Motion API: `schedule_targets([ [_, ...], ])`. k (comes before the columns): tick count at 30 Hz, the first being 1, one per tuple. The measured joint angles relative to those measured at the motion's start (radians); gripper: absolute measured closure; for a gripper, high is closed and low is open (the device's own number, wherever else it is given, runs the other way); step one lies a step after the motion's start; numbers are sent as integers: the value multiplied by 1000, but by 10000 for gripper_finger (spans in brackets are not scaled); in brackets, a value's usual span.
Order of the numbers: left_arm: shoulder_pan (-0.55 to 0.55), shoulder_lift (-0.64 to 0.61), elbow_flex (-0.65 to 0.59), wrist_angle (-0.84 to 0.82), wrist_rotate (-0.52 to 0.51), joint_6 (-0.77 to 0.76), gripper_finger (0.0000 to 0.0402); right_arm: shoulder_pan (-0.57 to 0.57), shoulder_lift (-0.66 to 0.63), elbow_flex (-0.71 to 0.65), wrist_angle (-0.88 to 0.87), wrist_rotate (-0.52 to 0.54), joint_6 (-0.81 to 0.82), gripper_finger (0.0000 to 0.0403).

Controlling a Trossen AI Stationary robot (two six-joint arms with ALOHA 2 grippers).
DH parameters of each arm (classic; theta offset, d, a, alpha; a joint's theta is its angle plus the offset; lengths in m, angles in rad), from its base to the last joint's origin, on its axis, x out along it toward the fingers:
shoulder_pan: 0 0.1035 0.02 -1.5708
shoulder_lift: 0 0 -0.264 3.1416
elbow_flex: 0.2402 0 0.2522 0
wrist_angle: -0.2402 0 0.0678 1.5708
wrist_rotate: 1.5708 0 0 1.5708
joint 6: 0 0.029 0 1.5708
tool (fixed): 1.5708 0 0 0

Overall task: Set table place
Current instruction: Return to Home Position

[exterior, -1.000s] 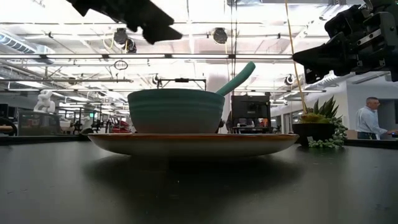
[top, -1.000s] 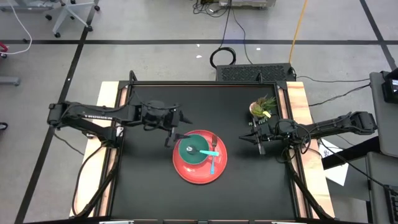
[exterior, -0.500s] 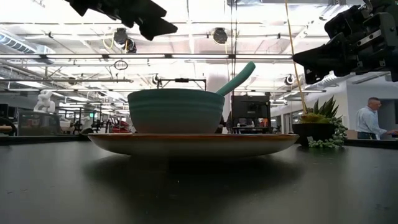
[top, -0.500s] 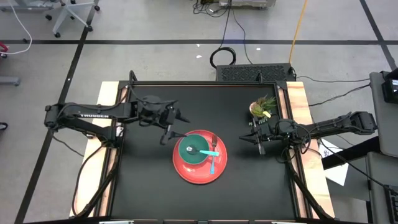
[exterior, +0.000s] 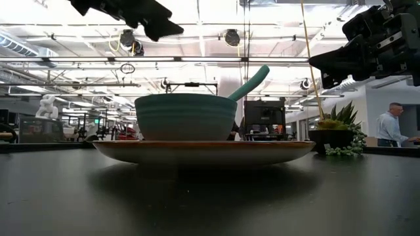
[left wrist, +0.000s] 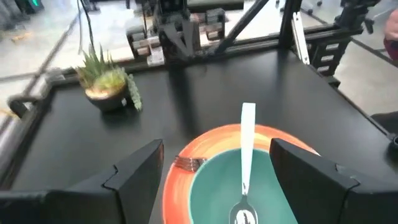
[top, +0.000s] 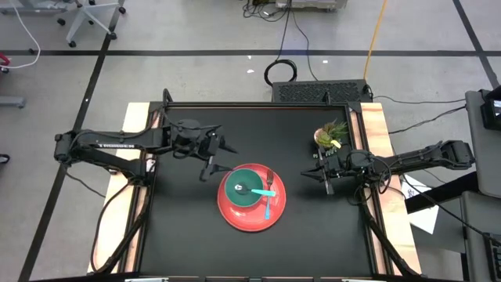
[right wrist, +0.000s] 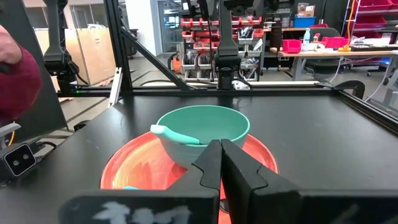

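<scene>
Seen from above, a large square matte-black table [top: 188, 227] holds a finished place setting near its middle. A round red dinner plate [top: 235, 218] lies flat, and a smaller teal bowl [top: 235, 194] sits on it. A mint-handled spoon [top: 262, 192] rests in the bowl, its handle leaning up over the rim. A blue-handled fork [top: 267, 207] lies on the plate just beside the bowl, on the side toward the right arm.

The left gripper [top: 219, 162] hangs above the table near the plate's far left edge, its fingers spread wide and empty. The right gripper [top: 308, 174] waits to the right of the plate, well apart from it, its fingers pressed together around nothing. A small potted green plant [top: 330, 135] stands near it.

Nothing seems left to place, so the step in hand appears to be sending the arms home. That likely calls for the left arm to draw back from the plate without catching the raised spoon handle.
</scene>
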Motion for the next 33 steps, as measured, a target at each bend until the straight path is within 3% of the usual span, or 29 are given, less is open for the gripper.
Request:
schedule_targets([
  [6,0,-109,0,-55,-84,14,108,0,0,0,-8,0,11,403],
  [14,0,-216,-3,-157,-88,-17,108,0,0,0,-6,0,4,403],
  [25,1,-331,-198,-8,-132,-58,113,0,0,0,8,0,3,403],
  [29,1,-381,-249,30,-134,-64,169,0,0,0,9,0,3,403],
  [33,1,-409,-269,28,-136,-65,270,0,0,0,14,0,3,403],
])
